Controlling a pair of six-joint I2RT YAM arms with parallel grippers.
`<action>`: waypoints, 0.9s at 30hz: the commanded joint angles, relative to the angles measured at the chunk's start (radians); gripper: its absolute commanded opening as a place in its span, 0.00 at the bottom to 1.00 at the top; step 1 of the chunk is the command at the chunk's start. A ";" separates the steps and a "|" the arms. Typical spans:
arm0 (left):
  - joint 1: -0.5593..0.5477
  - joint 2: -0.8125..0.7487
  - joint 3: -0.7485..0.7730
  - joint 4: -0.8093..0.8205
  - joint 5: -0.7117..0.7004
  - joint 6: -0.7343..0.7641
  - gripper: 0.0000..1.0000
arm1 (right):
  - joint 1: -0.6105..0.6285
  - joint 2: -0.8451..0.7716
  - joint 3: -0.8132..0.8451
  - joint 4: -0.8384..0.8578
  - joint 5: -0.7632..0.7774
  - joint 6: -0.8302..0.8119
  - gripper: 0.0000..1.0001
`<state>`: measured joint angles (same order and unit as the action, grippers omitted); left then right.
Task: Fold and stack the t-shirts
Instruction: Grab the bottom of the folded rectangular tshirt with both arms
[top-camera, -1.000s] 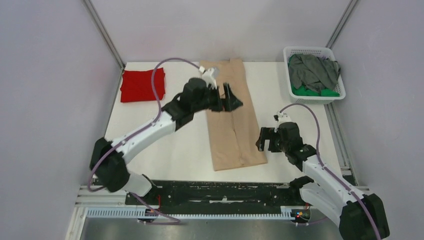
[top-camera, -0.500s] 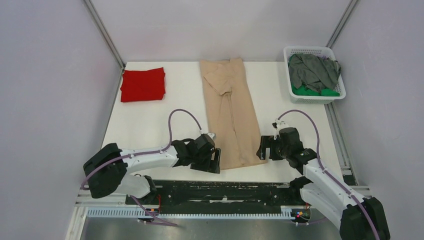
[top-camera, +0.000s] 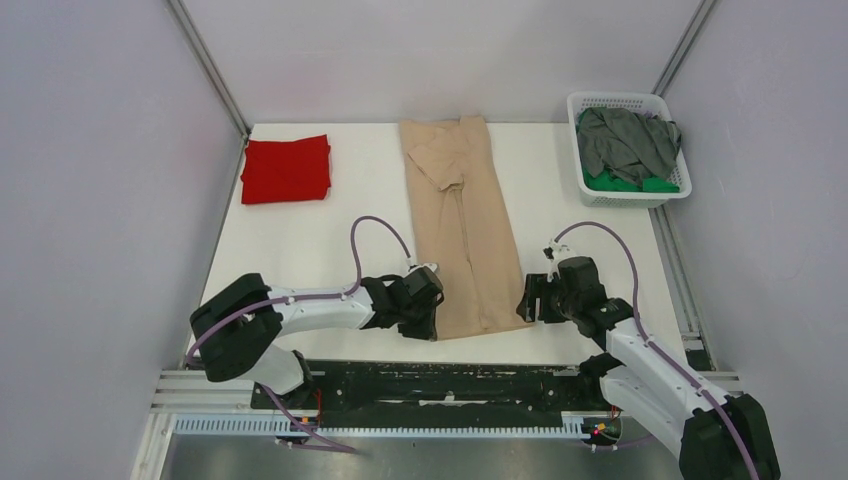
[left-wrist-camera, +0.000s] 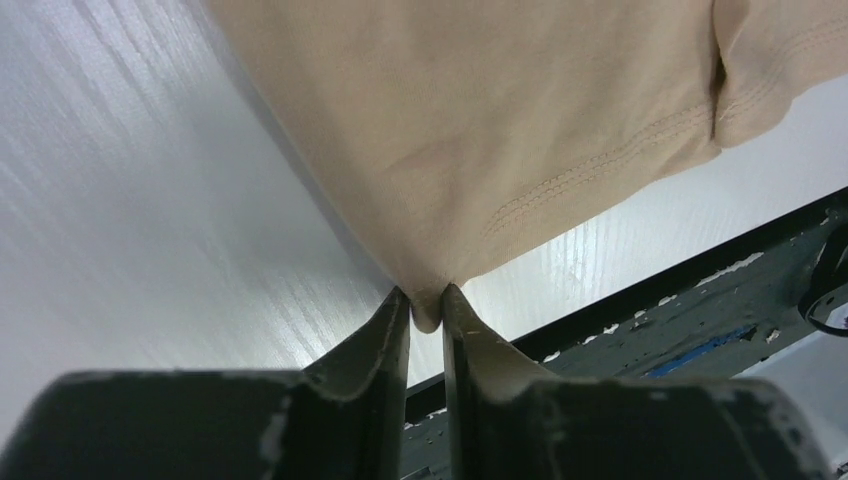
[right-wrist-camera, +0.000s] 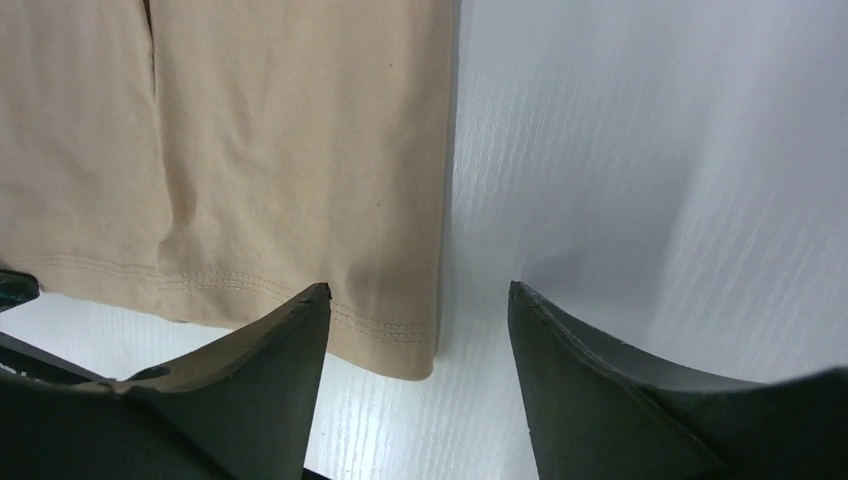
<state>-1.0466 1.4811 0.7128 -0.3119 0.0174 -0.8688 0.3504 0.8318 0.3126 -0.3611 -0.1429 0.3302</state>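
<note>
A beige t-shirt (top-camera: 468, 230) lies folded into a long narrow strip down the middle of the table. My left gripper (top-camera: 432, 322) is shut on its near left hem corner (left-wrist-camera: 428, 300), the cloth pinched between both fingers. My right gripper (top-camera: 528, 300) stands open at the near right hem corner (right-wrist-camera: 408, 340), one finger over the cloth and the other over bare table. A folded red t-shirt (top-camera: 286, 169) lies at the far left. Dark grey (top-camera: 626, 140) and green (top-camera: 625, 184) t-shirts sit crumpled in a basket.
The white basket (top-camera: 577, 108) stands at the far right corner. A black rail (top-camera: 450, 385) runs along the table's near edge, just in front of both grippers. Grey walls enclose the left and right sides.
My left arm swung from the shirt's far end down to its near left corner and shut on the hem. The right gripper edged closer to the near right corner and narrowed.
</note>
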 joint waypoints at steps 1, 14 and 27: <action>-0.013 0.024 0.017 -0.074 -0.072 -0.028 0.21 | -0.002 -0.015 -0.015 -0.017 -0.036 -0.011 0.66; -0.013 -0.024 -0.003 -0.092 -0.092 -0.060 0.02 | -0.001 0.014 -0.082 -0.007 -0.256 -0.001 0.30; -0.079 -0.189 -0.061 -0.112 -0.067 -0.106 0.02 | 0.054 -0.078 -0.137 0.021 -0.456 0.034 0.00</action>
<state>-1.1099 1.3521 0.6685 -0.4355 -0.0357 -0.9287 0.3771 0.7773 0.1986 -0.3576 -0.5110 0.3267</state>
